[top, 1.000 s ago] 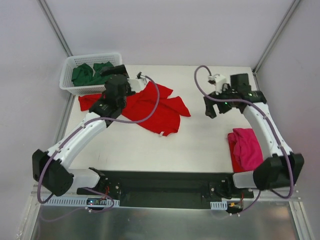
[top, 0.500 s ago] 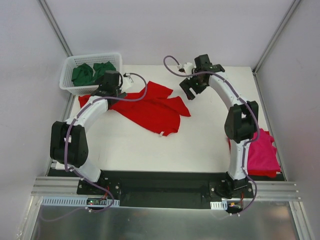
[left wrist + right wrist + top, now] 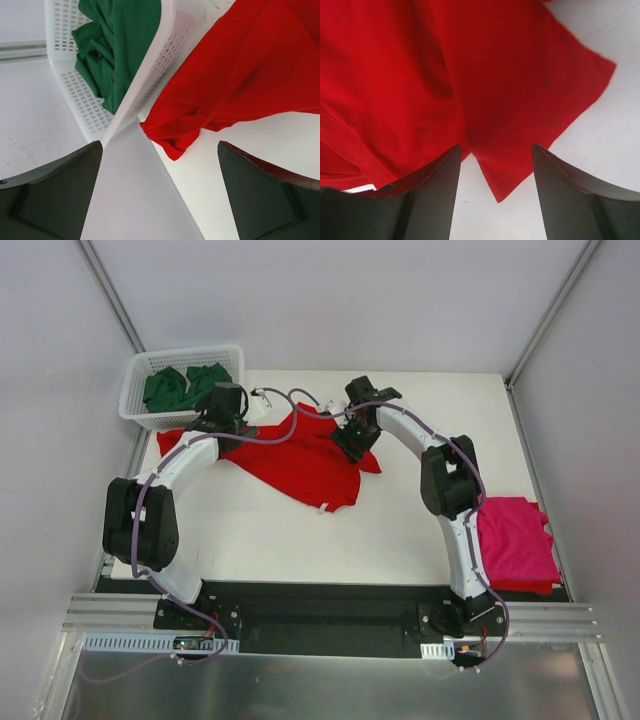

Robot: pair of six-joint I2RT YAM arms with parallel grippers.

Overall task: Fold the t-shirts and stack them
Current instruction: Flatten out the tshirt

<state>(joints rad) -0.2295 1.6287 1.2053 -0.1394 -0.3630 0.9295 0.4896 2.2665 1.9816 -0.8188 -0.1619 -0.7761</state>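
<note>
A white table [image 3: 400,530] boxed in by pale grey walls [image 3: 330,300]: a white lattice basket [image 3: 133,400] at its far left corner holds crumpled dark green t-shirts [image 3: 175,387]. A red t-shirt [image 3: 310,465] lies spread just beside it, the left gripper [image 3: 160,146] wide open above its bunched sleeve, the right gripper [image 3: 495,150], jaws apart, over its right side. A magenta-pink t-shirt [image 3: 515,540] sits folded near right

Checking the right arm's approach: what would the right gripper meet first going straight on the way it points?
The red t-shirt: its cloth lies directly ahead of the right gripper, on the table; how near is unclear.
</note>
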